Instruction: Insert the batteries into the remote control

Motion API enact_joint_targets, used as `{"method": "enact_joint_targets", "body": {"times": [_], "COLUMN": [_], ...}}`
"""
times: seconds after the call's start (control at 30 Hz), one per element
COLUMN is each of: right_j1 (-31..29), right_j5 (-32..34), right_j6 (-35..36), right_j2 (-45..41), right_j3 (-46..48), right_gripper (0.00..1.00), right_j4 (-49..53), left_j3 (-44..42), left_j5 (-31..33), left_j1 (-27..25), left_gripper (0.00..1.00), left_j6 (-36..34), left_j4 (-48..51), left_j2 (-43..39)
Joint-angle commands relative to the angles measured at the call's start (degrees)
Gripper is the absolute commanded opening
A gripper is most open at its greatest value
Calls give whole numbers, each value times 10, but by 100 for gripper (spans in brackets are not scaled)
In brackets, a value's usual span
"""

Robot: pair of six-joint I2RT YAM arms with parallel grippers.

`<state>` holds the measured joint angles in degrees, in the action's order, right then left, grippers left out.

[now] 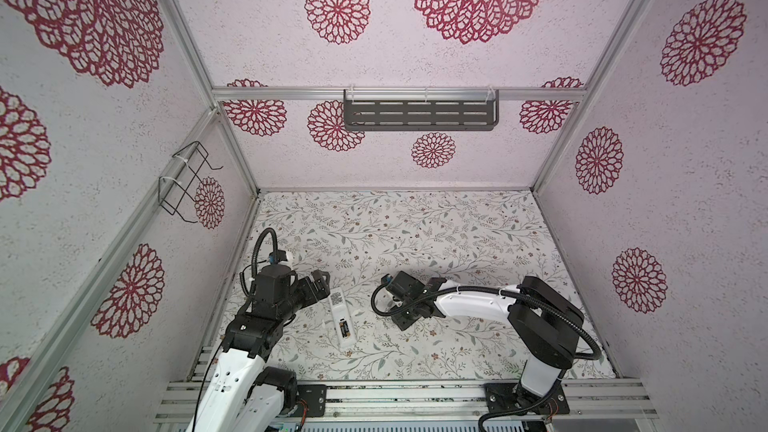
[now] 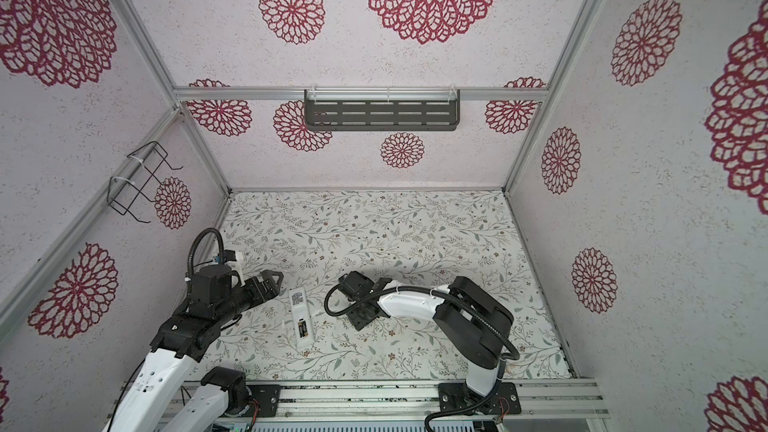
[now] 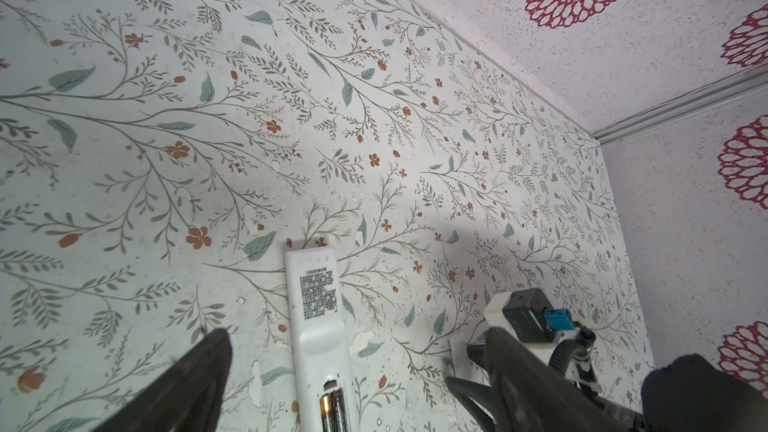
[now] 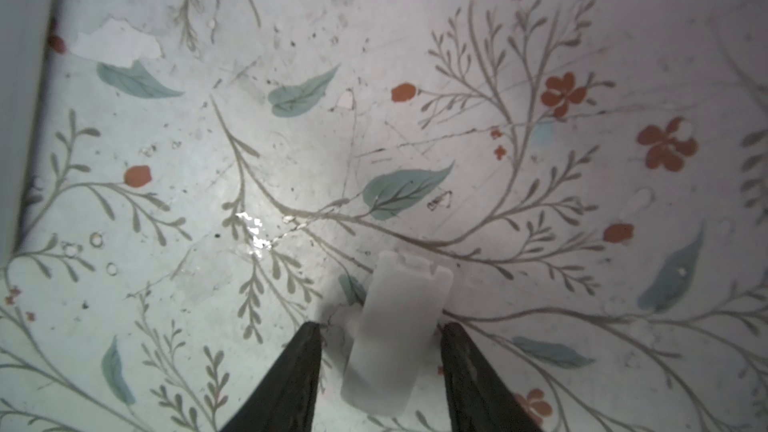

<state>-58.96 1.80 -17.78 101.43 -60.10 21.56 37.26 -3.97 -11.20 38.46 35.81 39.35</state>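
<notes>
The remote control (image 1: pixel 340 315) (image 2: pixel 300 317) (image 3: pixel 318 326) lies back-up on the floral table, slim and white, with a printed label near its far end. Its bay is uncovered and the batteries (image 1: pixel 345 329) (image 2: pixel 303 328) (image 3: pixel 332 409) sit inside, side by side. My left gripper (image 1: pixel 322 286) (image 2: pixel 272 282) (image 3: pixel 357 336) hovers open at the remote's far end, holding nothing. My right gripper (image 1: pixel 403 317) (image 2: pixel 363 317) (image 4: pixel 382 326) points down at the table right of the remote. Its jaws straddle a small white battery cover (image 4: pixel 395 338), with a gap on one side.
Patterned walls close in the table on three sides. A wire rack (image 1: pixel 187 180) hangs on the left wall and a dark slotted shelf (image 1: pixel 419 116) on the back wall. An aluminium rail (image 1: pixel 415 401) carrying both arm bases runs along the front edge.
</notes>
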Motion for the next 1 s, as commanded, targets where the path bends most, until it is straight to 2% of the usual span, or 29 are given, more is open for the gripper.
{"method": "enact_joint_targets", "body": {"times": [0.0, 0.13, 0.4, 0.57, 0.97], "right_j1": [-12, -21, -22, -22, -24], "right_j5": [27, 38, 42, 14, -45], "right_j6": [-11, -15, -7, 7, 25], "right_j2": [5, 4, 4, -13, -93], "right_j3": [-2, -7, -26, -27, 12], "right_gripper": [46, 36, 29, 27, 25], "right_j4": [63, 68, 56, 24, -31], "left_j3": [-8, -18, -39, -65, -64], "left_j5": [-5, -20, -12, -58, -111], "left_j1": [6, 14, 20, 47, 62], "left_gripper": [97, 97, 97, 98, 97], "left_j6": [6, 8, 26, 37, 20], "left_j4": [-19, -36, -51, -122, -357], "left_j2": [1, 17, 41, 79, 321]}}
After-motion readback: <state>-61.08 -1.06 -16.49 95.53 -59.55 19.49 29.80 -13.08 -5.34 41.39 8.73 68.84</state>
